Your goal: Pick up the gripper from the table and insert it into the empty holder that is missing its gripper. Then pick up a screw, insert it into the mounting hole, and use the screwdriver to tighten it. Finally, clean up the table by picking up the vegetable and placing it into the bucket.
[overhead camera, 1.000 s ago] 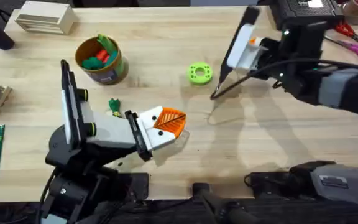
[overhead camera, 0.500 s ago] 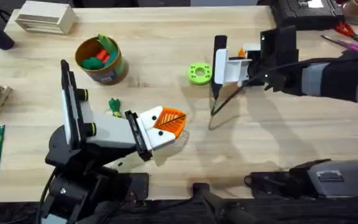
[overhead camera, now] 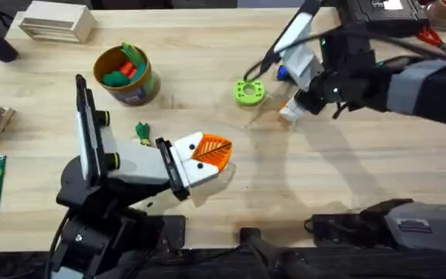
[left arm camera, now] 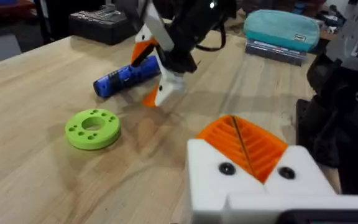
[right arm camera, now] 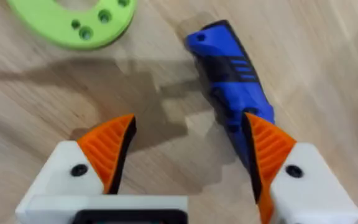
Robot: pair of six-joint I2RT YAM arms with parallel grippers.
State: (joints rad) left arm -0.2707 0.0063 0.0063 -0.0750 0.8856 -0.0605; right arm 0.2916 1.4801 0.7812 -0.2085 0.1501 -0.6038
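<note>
The lime-green disc (overhead camera: 248, 92) (left arm camera: 92, 128) (right arm camera: 73, 23) lies at mid-table, its mounting hole facing up. The blue screwdriver (overhead camera: 283, 72) (left arm camera: 125, 78) (right arm camera: 227, 70) lies flat just right of it. My right gripper (overhead camera: 289, 111) (left arm camera: 161, 94) (right arm camera: 185, 155) points down at the table beside the screwdriver, open, with one orange pad above the handle. My left gripper (overhead camera: 210, 153) (left arm camera: 241, 144) rests low at the front, orange pads together, nothing in it. The small green vegetable (overhead camera: 142, 132) lies left of it. The bucket (overhead camera: 124, 75) stands at the back left. The loose gripper, empty holder and screw are out of view.
A pale ribbed box (overhead camera: 53, 23) sits at the back left corner. Scissors (overhead camera: 440, 48) and black equipment (overhead camera: 385, 12) lie at the back right. A teal pouch (left arm camera: 281, 28) rests beyond the right arm. Bare wood lies between the two grippers.
The right gripper turned and came down from above the table to its surface beside the screwdriver, which now shows. The left arm has stayed still.
</note>
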